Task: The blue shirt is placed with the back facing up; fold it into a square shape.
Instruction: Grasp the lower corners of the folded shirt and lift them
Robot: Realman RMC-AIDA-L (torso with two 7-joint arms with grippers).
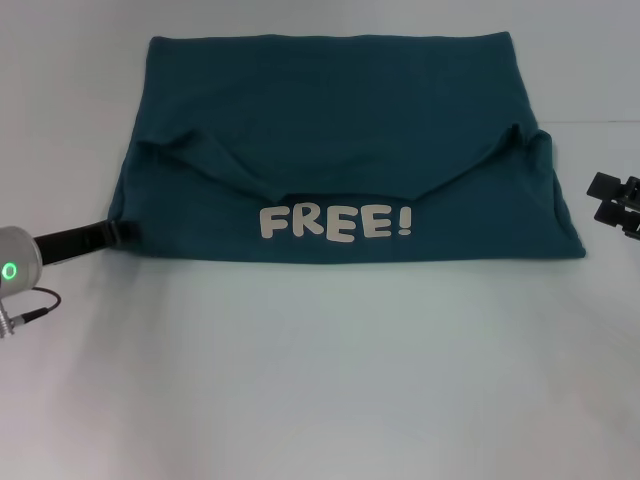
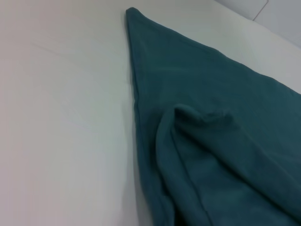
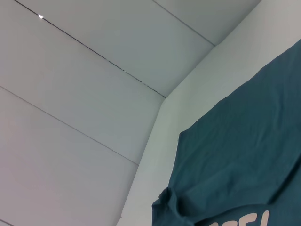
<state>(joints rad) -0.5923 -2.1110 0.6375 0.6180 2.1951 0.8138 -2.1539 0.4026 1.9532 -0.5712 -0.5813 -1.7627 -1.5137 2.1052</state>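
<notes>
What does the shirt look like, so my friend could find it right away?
Look at the big white table; the blue shirt lies spread across its far half, between the left hand and the right hand. It is dark teal-blue, folded once, and the strip nearest the robot shows white block letters spelling FREE!, which nothing else has.

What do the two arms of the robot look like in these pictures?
The left arm ends in a silver-grey rounded housing with a glowing green ring light, a thin dark cable below it and a black bar reaching forward. The right gripper is black, angular and blocky.
</notes>
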